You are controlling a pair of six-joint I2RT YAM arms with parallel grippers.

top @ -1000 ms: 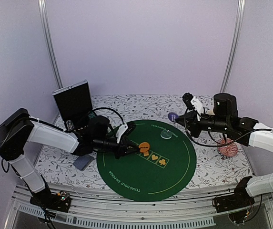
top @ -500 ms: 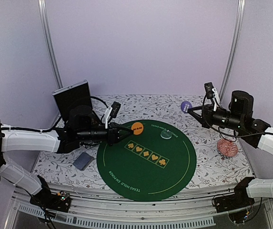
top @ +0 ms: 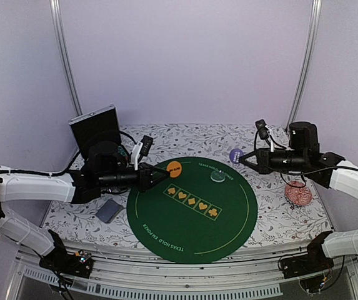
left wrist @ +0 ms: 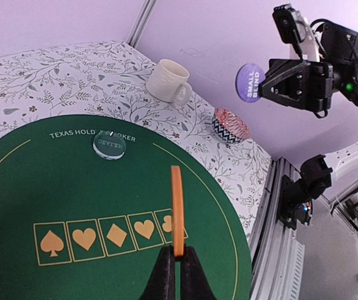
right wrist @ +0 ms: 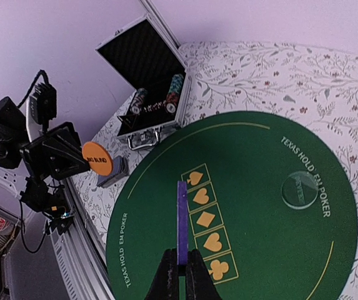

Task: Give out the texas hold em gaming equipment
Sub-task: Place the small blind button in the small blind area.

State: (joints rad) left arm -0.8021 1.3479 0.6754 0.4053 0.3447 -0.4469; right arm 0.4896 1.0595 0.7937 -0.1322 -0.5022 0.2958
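Note:
My left gripper (top: 165,175) (left wrist: 177,253) is shut on an orange round disc (top: 174,168) (left wrist: 177,209) marked BIG BLIND, held upright above the left rim of the green poker mat (top: 185,225). My right gripper (top: 244,157) (right wrist: 182,256) is shut on a purple SMALL BLIND disc (top: 235,155) (right wrist: 182,212), in the air over the mat's far right edge. A clear dealer disc (top: 217,176) (left wrist: 109,145) (right wrist: 300,189) lies flat on the mat's far side. A deck of grey-blue cards (top: 109,210) (right wrist: 113,172) sits left of the mat.
An open metal case (top: 97,134) (right wrist: 147,62) with rows of poker chips (right wrist: 160,103) stands at the back left. A white mug (left wrist: 168,81) and a patterned bowl (top: 297,194) (left wrist: 230,125) stand on the floral cloth at the right.
The left gripper lifted the orange disc from over the mat's card row and drew it back left. The right gripper rose with the purple disc, then came down and a little left.

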